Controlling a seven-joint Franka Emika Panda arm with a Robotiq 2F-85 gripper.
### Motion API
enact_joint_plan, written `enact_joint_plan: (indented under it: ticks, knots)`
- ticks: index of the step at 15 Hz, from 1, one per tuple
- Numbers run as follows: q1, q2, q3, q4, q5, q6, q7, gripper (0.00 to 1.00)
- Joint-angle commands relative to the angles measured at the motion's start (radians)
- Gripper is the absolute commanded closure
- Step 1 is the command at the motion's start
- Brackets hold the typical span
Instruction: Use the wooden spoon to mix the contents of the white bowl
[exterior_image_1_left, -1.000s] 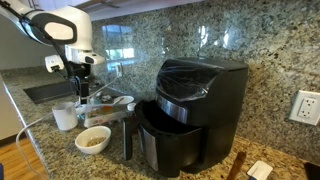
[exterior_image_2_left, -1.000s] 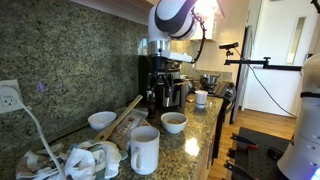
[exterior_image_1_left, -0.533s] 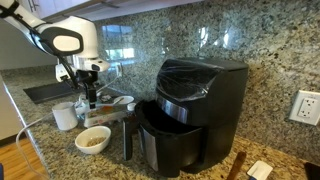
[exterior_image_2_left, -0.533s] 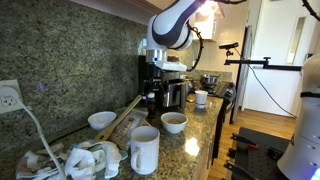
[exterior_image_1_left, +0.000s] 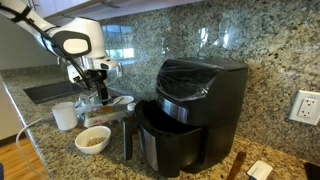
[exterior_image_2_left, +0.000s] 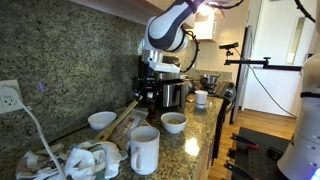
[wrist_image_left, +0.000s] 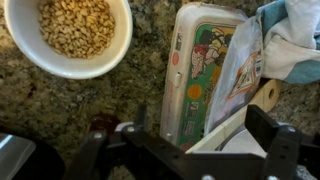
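Compared with half a second ago, the gripper (exterior_image_1_left: 97, 93) has been carried sideways along the granite counter (exterior_image_1_left: 52, 140), away from the sink corner and toward the black air fryer (exterior_image_1_left: 195, 110). It is now hung over the printed packet (exterior_image_1_left: 112, 103) rather than over the white cup (exterior_image_1_left: 65, 117). In an exterior view the gripper (exterior_image_2_left: 150, 97) is seen drawn closer to the back wall than before. The bowl, the cup and the fryer are found unmoved.

In the wrist view the gripper (wrist_image_left: 182, 128) is seen spread wide, its two dark fingers (wrist_image_left: 272, 140) held well apart. Nothing is gripped between them, and the packet (wrist_image_left: 200, 75) is seen lying below.

The white bowl (exterior_image_1_left: 93, 140) is set near the front edge of the counter, between the cup and the fryer's open drawer, and apart from both. It is round, wide and shallow, with a plain white rim. In the wrist view the bowl (wrist_image_left: 110, 55) is shown at the upper left, beside the packet but not touching it. The contents (wrist_image_left: 75, 25) are seen as a heap of small tan-brown grains covering the bottom.

A pale cloth (wrist_image_left: 290, 40) is bunched beside the packet. The wooden spoon can be picked out beside the packet in the wrist view.
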Motion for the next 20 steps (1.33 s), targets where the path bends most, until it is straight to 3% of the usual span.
enact_joint_plan:
  ticks: [1, 20]
  knots:
    - [0.014, 0.032, -0.017, 0.037, -0.024, 0.035, 0.048, 0.00]
    - [0.087, 0.091, -0.105, 0.022, -0.204, 0.246, 0.256, 0.00]
